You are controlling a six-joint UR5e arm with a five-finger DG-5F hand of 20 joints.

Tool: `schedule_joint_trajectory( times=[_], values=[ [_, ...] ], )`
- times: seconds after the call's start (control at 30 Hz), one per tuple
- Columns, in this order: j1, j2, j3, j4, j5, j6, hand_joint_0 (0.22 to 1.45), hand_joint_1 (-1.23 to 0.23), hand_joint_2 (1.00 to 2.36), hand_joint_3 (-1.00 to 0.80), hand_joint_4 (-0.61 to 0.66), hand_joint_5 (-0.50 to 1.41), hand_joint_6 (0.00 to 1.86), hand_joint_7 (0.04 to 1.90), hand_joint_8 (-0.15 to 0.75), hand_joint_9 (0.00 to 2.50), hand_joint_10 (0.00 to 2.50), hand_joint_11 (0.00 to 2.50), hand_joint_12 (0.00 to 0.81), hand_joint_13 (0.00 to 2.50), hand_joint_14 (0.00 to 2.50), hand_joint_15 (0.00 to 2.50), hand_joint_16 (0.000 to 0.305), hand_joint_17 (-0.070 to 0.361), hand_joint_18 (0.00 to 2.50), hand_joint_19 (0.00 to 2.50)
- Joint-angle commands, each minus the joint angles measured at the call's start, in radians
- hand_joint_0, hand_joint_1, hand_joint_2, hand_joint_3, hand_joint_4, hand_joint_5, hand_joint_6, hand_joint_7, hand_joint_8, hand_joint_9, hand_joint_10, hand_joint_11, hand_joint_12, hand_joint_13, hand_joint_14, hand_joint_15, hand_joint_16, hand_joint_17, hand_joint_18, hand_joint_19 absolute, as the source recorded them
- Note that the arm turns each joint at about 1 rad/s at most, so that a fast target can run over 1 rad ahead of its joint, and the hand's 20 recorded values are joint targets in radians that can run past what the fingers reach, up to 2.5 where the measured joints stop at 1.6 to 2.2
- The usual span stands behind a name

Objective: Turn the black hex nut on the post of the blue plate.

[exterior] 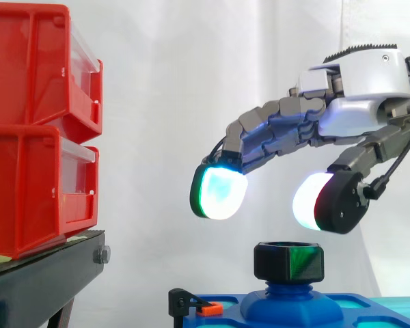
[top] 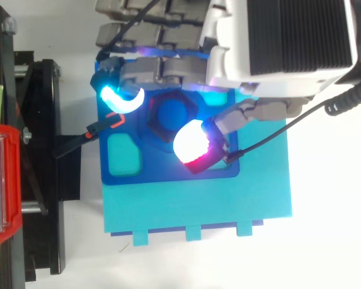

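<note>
hand state: i read the hand (exterior: 359, 96) as released. its fingers are loosely curved and spread apart, and nothing is between them.
hand position: it hangs above the black hex nut (exterior: 289, 262), apart from it, with open air showing under both pads in the side view.
pad placement: from above, the fingertips (top: 119, 100) sit at 10 o'clock of the nut and the thumb pad (top: 191, 143) at about 5 o'clock. i judge this straddle is set so that the pads can close on opposite flats.
task item: the nut sits on the post (top: 171, 113) near the middle of the blue plate (top: 168, 174), raised above the plate's surface. that height leaves its flats exposed all round.
plate support: the plate lies on a cyan base (top: 198, 211), which extends past it toward 3 and 6 o'clock.
edge, 9 o'clock: an orange-tipped clip (top: 111, 122) stands at the plate's edge, just beside the finger pads. beyond it are the black stand (exterior: 48, 273) and the red bins (exterior: 34, 123).
open room: the way is clear toward 3 and 6 o'clock. it is tightest at 9 o'clock, so i would watch the finger sweep there.
step in hand: approach. i judge the descent and the grasp are not yet made.
</note>
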Motion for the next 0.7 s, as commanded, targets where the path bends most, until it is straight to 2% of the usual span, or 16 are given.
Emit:
schedule_joint_trajectory(
  times=[0.0, 0.13, 0.3, 0.5, 0.53, 0.67],
  values=[
    [0.005, -0.016, 0.000, 0.006, 0.001, 0.004, 0.38, -0.66, 1.00, -0.50, 0.20, -0.25, 0.50, 0.84, 0.216, 0.29, 0.00, 0.19, 0.359, 0.21, 0.00, 0.05, 0.054, 0.122, 0.21, 0.17],
    [0.008, -0.016, -0.015, 0.012, 0.001, 0.007, 0.31, -0.60, 1.00, -0.50, 0.23, -0.25, 0.50, 0.83, 0.251, 0.30, 0.00, 0.17, 0.397, 0.22, 0.00, 0.05, 0.063, 0.141, 0.23, 0.16],
    [0.008, -0.015, -0.015, 0.009, 0.002, 0.007, 0.29, -0.62, 1.00, -0.50, 0.23, -0.25, 0.50, 0.82, 0.256, 0.30, 0.00, 0.16, 0.402, 0.22, 0.00, 0.04, 0.064, 0.143, 0.24, 0.16],
    [0.005, -0.016, -0.015, -0.008, 0.001, 0.007, 0.41, -0.74, 1.00, -0.50, 0.18, -0.25, 0.50, 0.82, 0.204, 0.28, 0.00, 0.17, 0.346, 0.19, 0.00, 0.04, 0.052, 0.117, 0.18, 0.17],
    [0.003, -0.016, -0.015, -0.009, 0.001, 0.005, 0.46, -0.73, 1.00, -0.50, 0.17, -0.25, 0.50, 0.82, 0.188, 0.28, 0.00, 0.17, 0.327, 0.18, 0.00, 0.04, 0.048, 0.109, 0.16, 0.18],
    [-0.002, -0.015, -0.015, -0.009, 0.001, 0.005, 0.50, -0.72, 1.00, -0.50, 0.16, -0.25, 0.50, 0.82, 0.176, 0.27, 0.01, 0.18, 0.312, 0.17, 0.00, 0.05, 0.045, 0.101, 0.14, 0.19]
  ],
)
